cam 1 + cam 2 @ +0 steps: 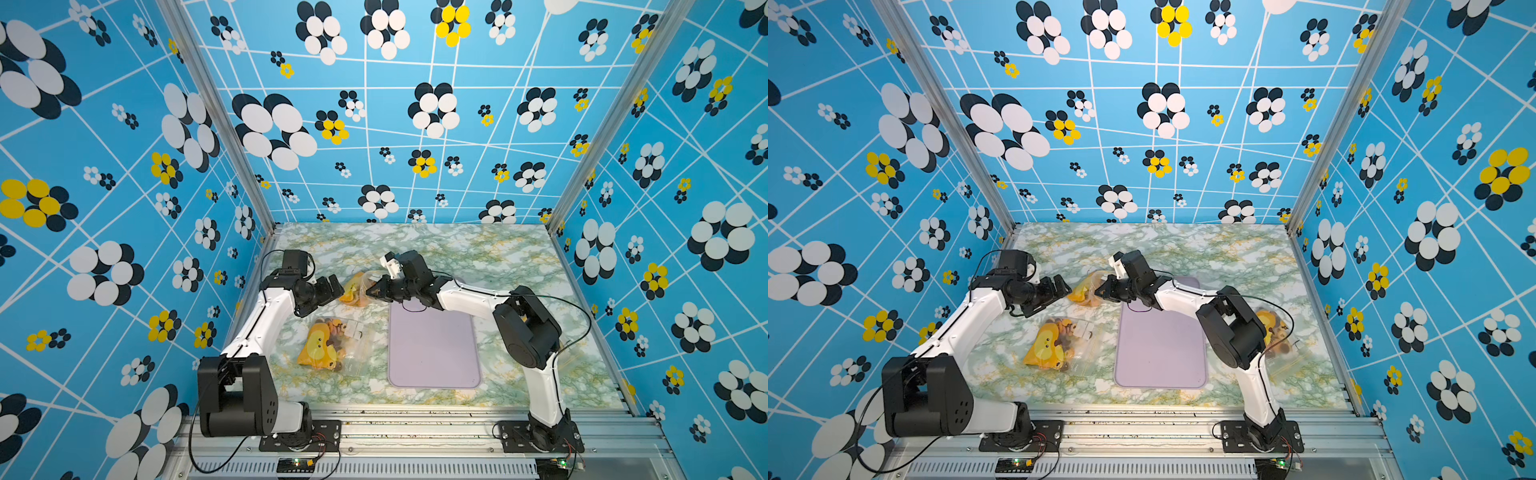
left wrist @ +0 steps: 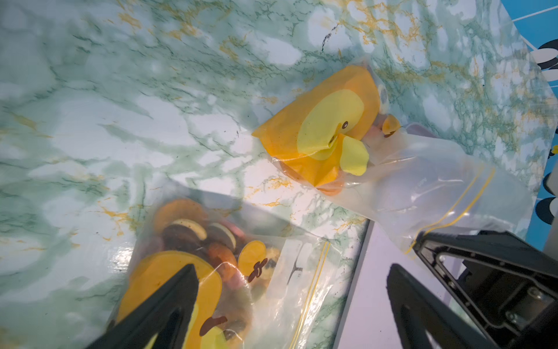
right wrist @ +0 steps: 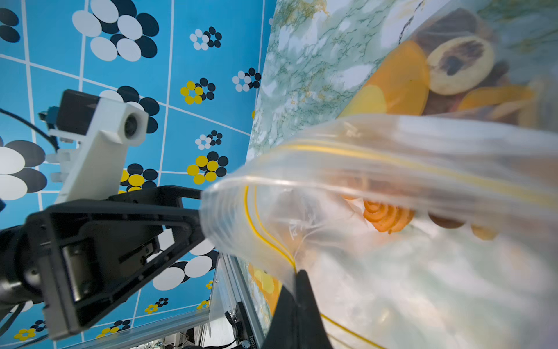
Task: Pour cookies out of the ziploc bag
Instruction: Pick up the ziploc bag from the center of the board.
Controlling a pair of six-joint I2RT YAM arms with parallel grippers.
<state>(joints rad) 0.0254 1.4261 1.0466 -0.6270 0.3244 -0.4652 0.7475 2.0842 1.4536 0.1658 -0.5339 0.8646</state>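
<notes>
Seemingly pre-pour step: right gripper [image 1: 371,292] pinched on zip edge of ziploc bag [image 1: 353,286], mid-frame in both top views, cookies [image 3: 385,216] inside; left gripper [image 1: 334,286] jaws wide, empty, just beside. Next likely: lift bag bottom, tip mouth over lavender tray [image 1: 432,353]

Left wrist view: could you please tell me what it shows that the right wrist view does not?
Only the left wrist view shows the lilac tray. Only the right wrist view shows the left arm's camera and a ridged orange cookie inside the bag. Both show the ziploc bag, pinched at its zip edge by the right end effector, and the open left end effector.
</notes>
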